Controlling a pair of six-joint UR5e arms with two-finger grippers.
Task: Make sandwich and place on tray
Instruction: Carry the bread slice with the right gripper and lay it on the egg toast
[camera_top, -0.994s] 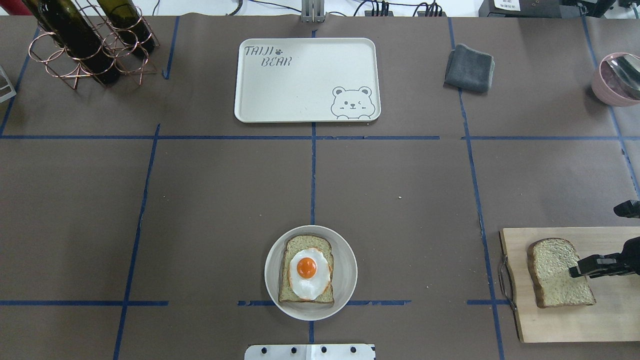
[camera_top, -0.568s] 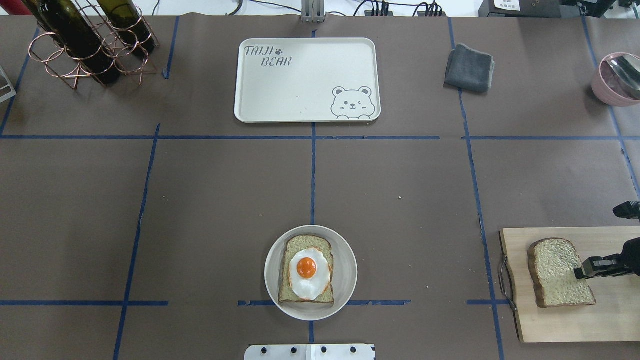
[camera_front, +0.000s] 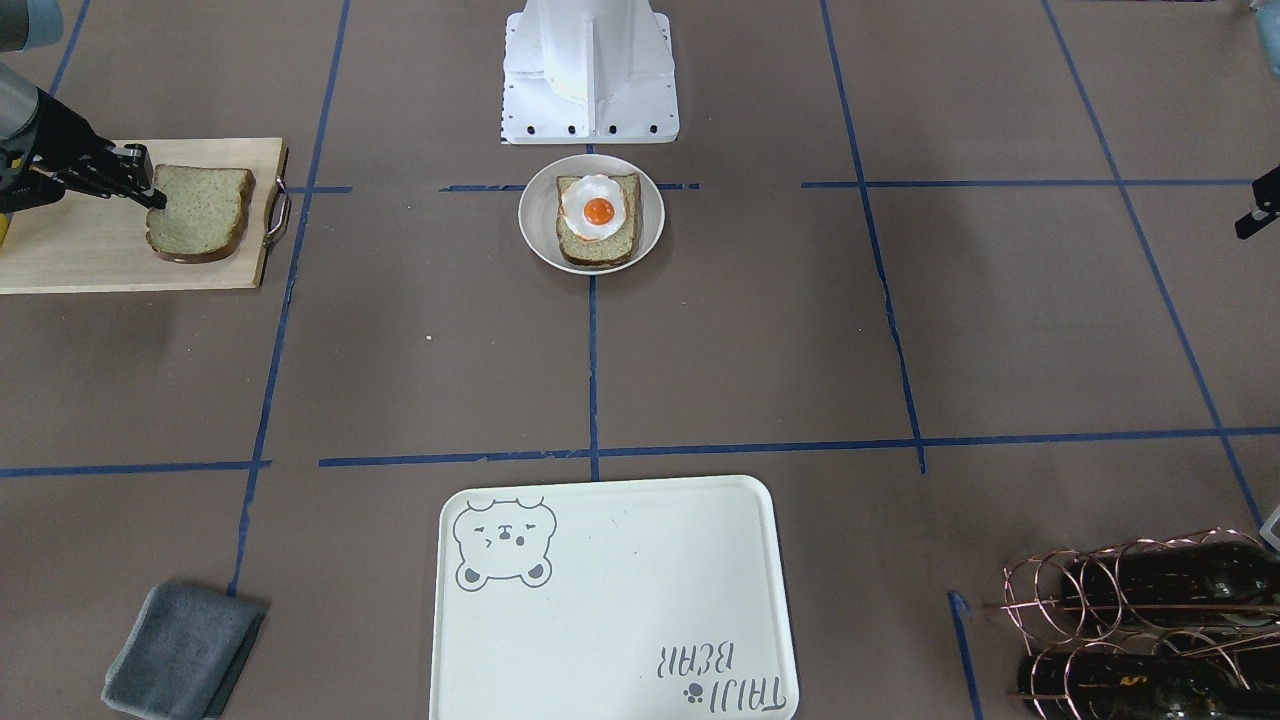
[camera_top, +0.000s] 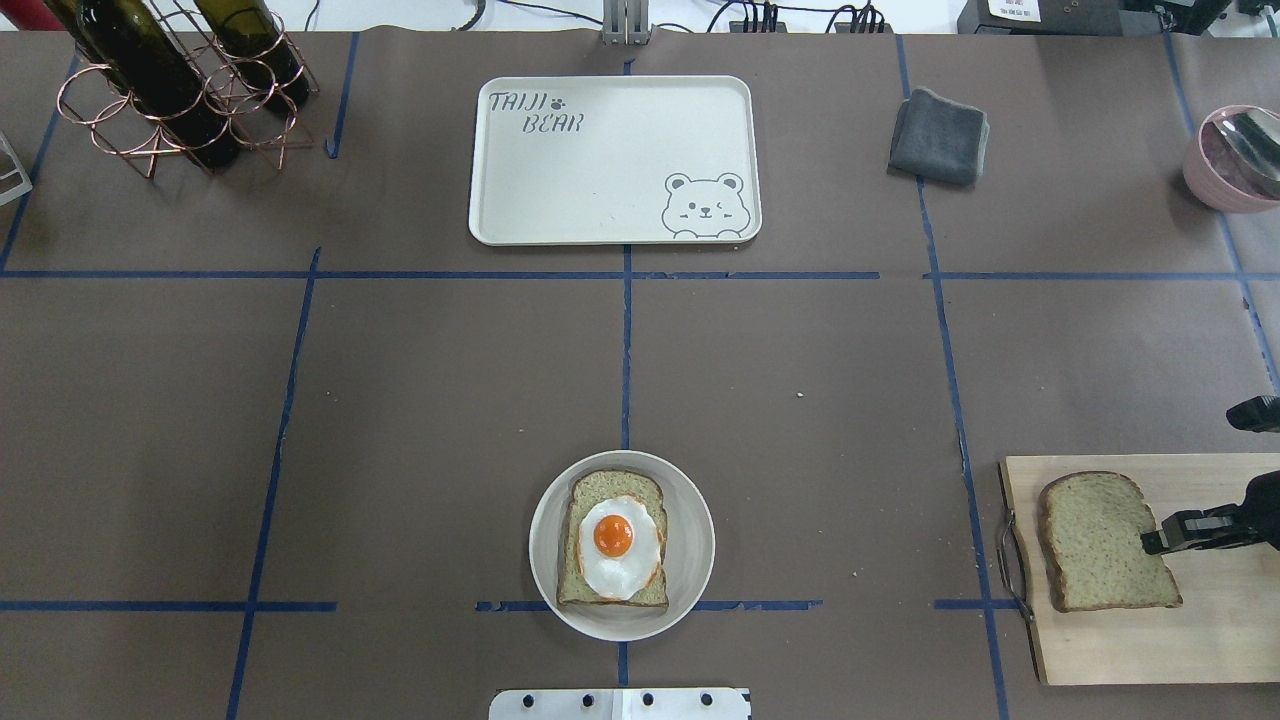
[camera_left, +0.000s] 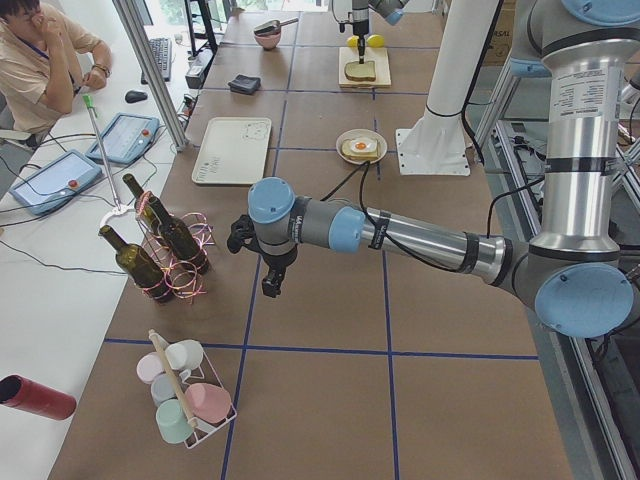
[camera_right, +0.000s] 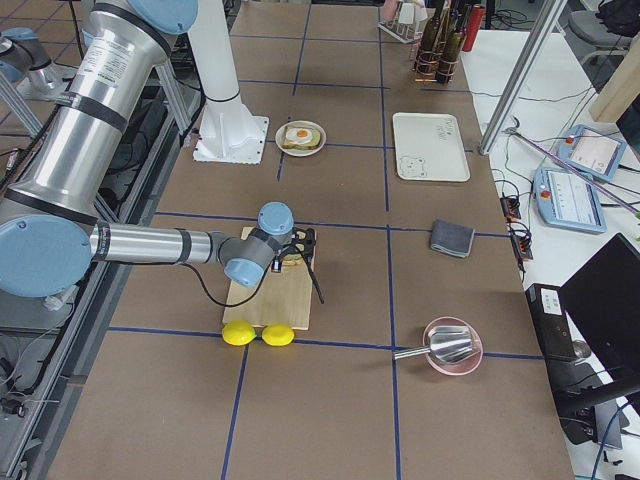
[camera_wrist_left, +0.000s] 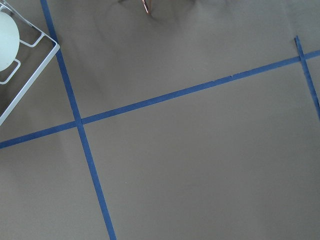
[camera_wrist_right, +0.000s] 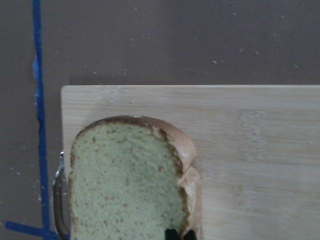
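- bread slices (camera_top: 1100, 540): 2
- egg (camera_top: 618, 545): 1
- plate (camera_top: 692, 550): 1
- tray (camera_top: 610, 160): 1
- board (camera_top: 1220, 630): 1
- cloth (camera_top: 940, 135): 1
- lemons (camera_right: 240, 334): 2
- bowl (camera_top: 1212, 185): 1
- person (camera_left: 40, 55): 1

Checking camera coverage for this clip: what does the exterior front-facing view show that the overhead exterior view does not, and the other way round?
Only front-facing: the robot's upright white base column. Only overhead: the pink bowl holding a spoon. Both: the tray, the plate with bread and egg, the loose slice on the cutting board at the right gripper, grey cloth, bottle rack.
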